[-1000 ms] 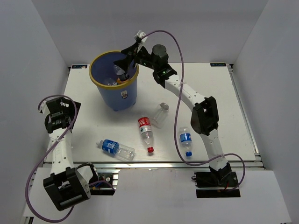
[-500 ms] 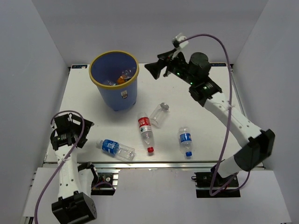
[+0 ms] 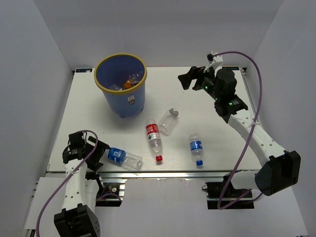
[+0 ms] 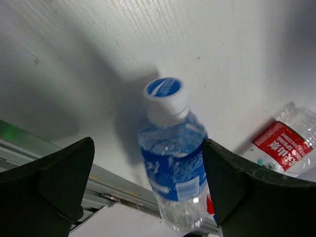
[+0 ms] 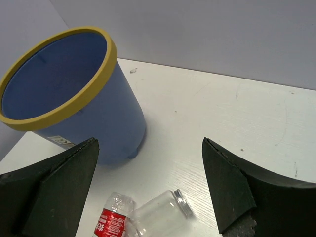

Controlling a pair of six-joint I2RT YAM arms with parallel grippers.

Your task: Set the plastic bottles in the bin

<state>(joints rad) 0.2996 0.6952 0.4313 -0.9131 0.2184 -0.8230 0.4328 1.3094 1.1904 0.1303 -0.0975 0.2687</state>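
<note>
Four plastic bottles point(image 3: 123, 158) lie on the worktop point(image 3: 98, 123), seemingly more in the bin point(image 3: 118, 101); left fingers point(image 4: 44, 182) and right fingers point(image 5: 49, 192) stand apart.

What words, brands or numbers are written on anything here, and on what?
No text can be read for certain.
Nearest blue-label bottle: white print, blurred; its cap shows a blue swoosh, no letters.
Red-label bottle: white characters, too blurred.
Second blue-label bottle: too small.
Bin, its sticker: too small.
</note>
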